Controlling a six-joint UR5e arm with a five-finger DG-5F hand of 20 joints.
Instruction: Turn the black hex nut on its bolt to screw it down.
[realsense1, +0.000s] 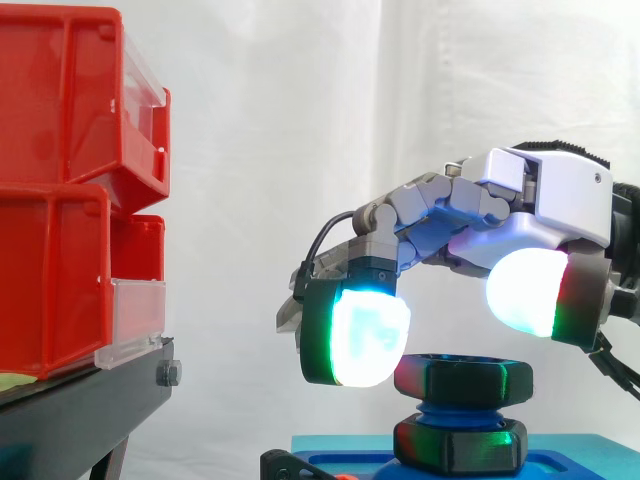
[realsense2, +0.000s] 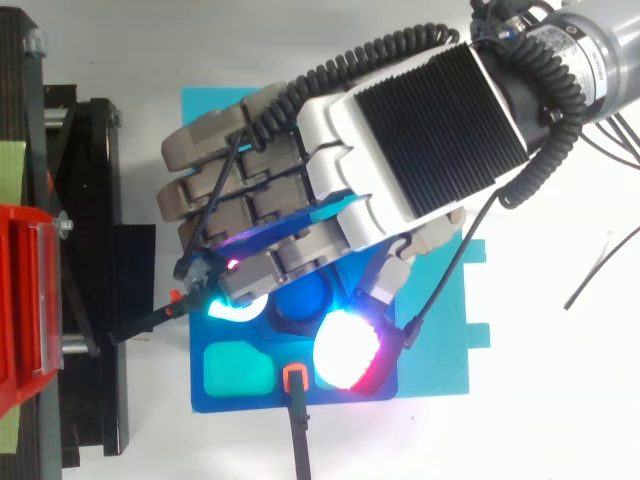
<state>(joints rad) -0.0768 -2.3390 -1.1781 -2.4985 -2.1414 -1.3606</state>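
Tally around the teal plate (realsense2: 440, 350): one black hex nut (realsense1: 470, 377) and one second black hex piece (realsense1: 462, 445) beneath it at the plate's middle, one blue bolt (realsense1: 452, 410) between them, one hand (realsense2: 430, 130) above the plate, and two red bins (realsense1: 60, 90) stacked on one black stand (realsense1: 90, 400) well apart from the plate.

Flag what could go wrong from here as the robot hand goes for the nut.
1. The robot hand has its curled fingertip glowing beside the black hex nut, but its thumb tip still higher than the nut; closing now may skid off its top edge.
2. The nut sits high on the blue bolt, with thread showing below; an off-centre push could bind it rather than turn it.
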